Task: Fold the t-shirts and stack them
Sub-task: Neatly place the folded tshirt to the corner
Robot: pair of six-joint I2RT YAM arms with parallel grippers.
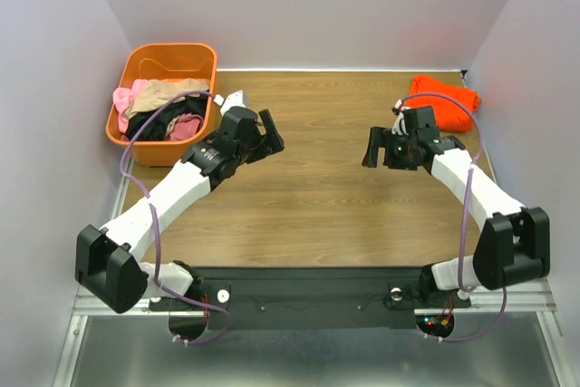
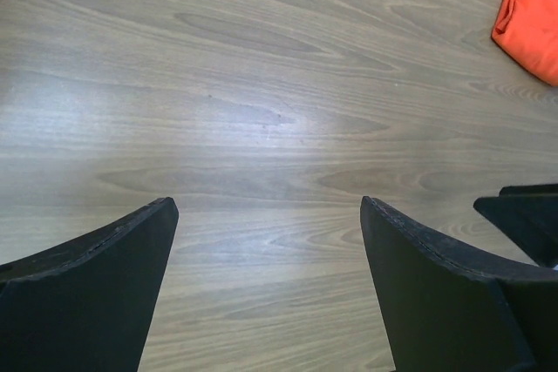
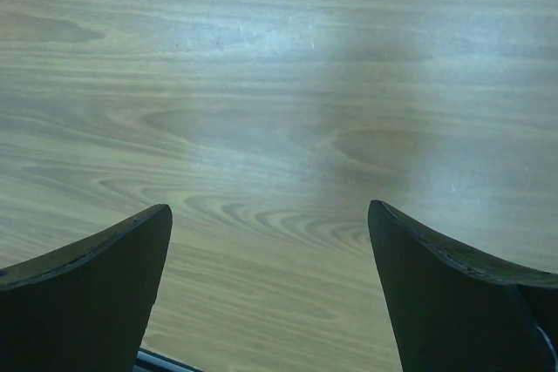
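Status from us: left gripper (image 1: 270, 133) is released, jaws spread wide with nothing between them. In its wrist view we see only bare wood grain between the two black fingers (image 2: 105, 294). Right gripper (image 1: 381, 140) is the same: jaws wide apart, gripping nothing, and only wood shows between its fingers (image 3: 96, 294).

Both grippers sit over the table (image 1: 317, 197), the left one higher than the right. The left one is left of centre and the right one right of centre, well apart, with open wood between them. Neither fingertip touches the surface.

Where the shirts are:
- The orange-red tee (image 1: 444, 101) lies in a compact heap at the far right corner of the table, just behind the right gripper's wrist. A purple cable (image 1: 458, 101) arcs across it in the overhead view. We cannot tell whether wrist and cloth touch. One edge of the tee also shows at the top right of the left wrist view.
- The rest are in the orange tub (image 1: 172, 50) at the far left corner, in a loose unfolded pile: pink shirt (image 1: 122, 97) at the left wall, tan shirt (image 1: 168, 90) on top towards the back, black shirt (image 1: 149, 124) in the middle (more pink cloth shows beside it, near the front).

The tub sits just beyond the left arm's wrist, and that arm's own cable loops in front of its near wall.
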